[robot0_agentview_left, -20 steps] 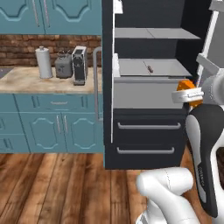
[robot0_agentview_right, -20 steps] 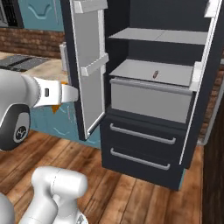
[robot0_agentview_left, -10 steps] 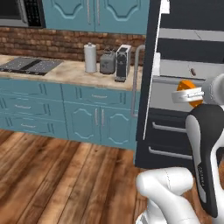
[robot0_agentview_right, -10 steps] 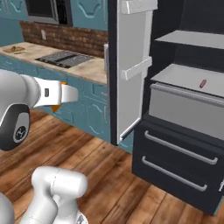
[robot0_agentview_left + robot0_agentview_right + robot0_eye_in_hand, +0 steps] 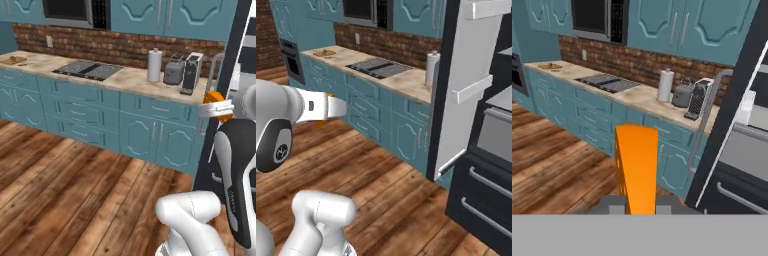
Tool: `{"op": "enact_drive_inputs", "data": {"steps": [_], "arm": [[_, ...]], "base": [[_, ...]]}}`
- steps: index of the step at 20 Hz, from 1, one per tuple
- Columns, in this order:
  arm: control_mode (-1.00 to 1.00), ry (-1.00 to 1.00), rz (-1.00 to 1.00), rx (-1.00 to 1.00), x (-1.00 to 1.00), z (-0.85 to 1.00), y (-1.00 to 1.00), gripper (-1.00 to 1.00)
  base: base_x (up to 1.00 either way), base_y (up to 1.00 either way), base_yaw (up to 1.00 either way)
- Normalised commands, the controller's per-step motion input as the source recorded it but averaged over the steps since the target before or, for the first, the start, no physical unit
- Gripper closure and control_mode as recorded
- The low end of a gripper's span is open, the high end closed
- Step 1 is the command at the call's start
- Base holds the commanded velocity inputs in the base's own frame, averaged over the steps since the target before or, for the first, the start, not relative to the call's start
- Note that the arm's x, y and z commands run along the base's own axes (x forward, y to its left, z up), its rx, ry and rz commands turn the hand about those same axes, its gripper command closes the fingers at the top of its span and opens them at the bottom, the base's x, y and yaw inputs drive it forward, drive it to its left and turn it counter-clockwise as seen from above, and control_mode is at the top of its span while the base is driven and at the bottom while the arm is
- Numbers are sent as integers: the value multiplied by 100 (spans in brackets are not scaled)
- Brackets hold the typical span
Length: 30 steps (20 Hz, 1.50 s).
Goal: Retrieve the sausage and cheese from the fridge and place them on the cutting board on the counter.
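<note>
Change from earlier: the whole picture has slid sideways, so the base has driven; the fridge point(image 5: 481, 130) sat mid-frame a second ago and now lies at the right edge of both base views. Cooktop, microwave and a far stretch of surface have come into sight.
End effector: end effector point(image 5: 635, 202) pinched on the cheese point(image 5: 637, 165), same grip as before; the orange wedge juts out between the fingertips in the hand view.
Cheese, base views: orange tip at the white hand, right side of the left base view point(image 5: 216, 98), held out in the air in front of the cabinets.
Counts: one cheese wedge; one paper towel roll point(image 5: 154, 65); one toaster point(image 5: 174, 73); one coffee machine point(image 5: 190, 74); one cooktop point(image 5: 89, 69); one microwave point(image 5: 76, 12).
Cutting board: cutting board point(image 5: 13, 60) on the far left end of the surface, well apart from the cheese; something small lies on it, too small to name.
Surface: beige marbled surface point(image 5: 127, 79) over teal panelled cabinets point(image 5: 90, 115).
Room: red brick wall point(image 5: 115, 47) behind, teal upper cabinets, wooden plank floor point(image 5: 65, 195).
Fridge: door point(image 5: 466, 85) swung open, pale inner face toward the right base camera.
</note>
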Motion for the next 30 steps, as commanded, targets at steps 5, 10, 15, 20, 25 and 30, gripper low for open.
{"op": "enact_drive_inputs", "data": {"steps": [5, 10, 15, 20, 25, 30], "arm": [[100, 0, 0, 0, 0, 0, 0, 100], [100, 0, 0, 0, 0, 0, 0, 100], [100, 0, 0, 0, 0, 0, 0, 100], [100, 0, 0, 0, 0, 0, 0, 100], [100, 0, 0, 0, 0, 0, 0, 100], [100, 0, 0, 0, 0, 0, 0, 100]], "base": [[39, 94, 26], [97, 100, 16], [100, 100, 13], [100, 100, 10], [100, 100, 4], [100, 100, 0]]}}
